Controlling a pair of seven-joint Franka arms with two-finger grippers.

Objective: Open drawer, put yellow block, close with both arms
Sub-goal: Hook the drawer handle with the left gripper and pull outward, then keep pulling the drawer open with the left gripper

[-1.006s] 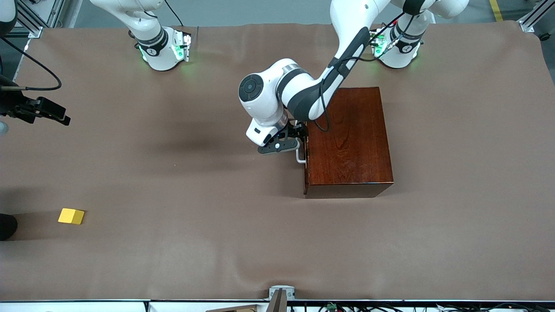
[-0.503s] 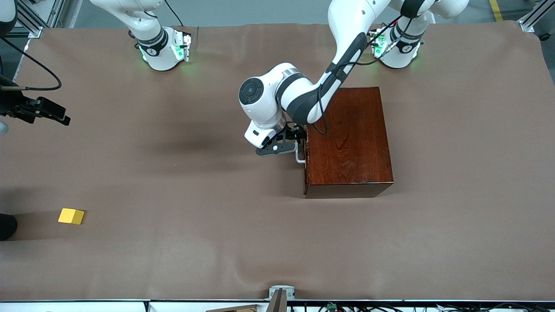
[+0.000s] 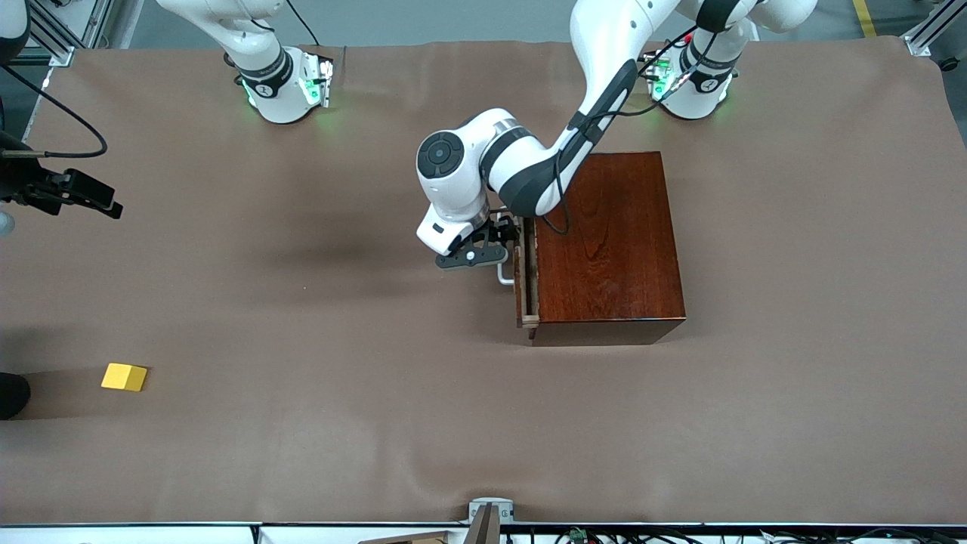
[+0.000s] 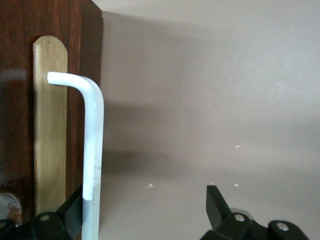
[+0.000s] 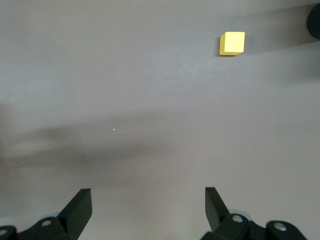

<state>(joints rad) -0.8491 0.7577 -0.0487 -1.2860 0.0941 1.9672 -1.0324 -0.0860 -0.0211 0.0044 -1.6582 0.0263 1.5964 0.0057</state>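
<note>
Judging the small bright yellow block (image 3: 125, 376) light and rigid, we'd pinch its flat sides; right gripper (image 5: 148, 200) jaws spread over bare surface, left gripper (image 3: 495, 249) jaws apart, hooking the rigid white U-shaped handle (image 4: 93, 150).

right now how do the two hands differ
The left hand is at the drawer, one finger against its white handle; the right hand hangs over bare table, the yellow block well clear of it. Both are open.

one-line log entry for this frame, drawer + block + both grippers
drawer: slightly open | left gripper: open, one finger hooked on handle | yellow block: on table, right arm's end | right gripper: open, waiting
</note>
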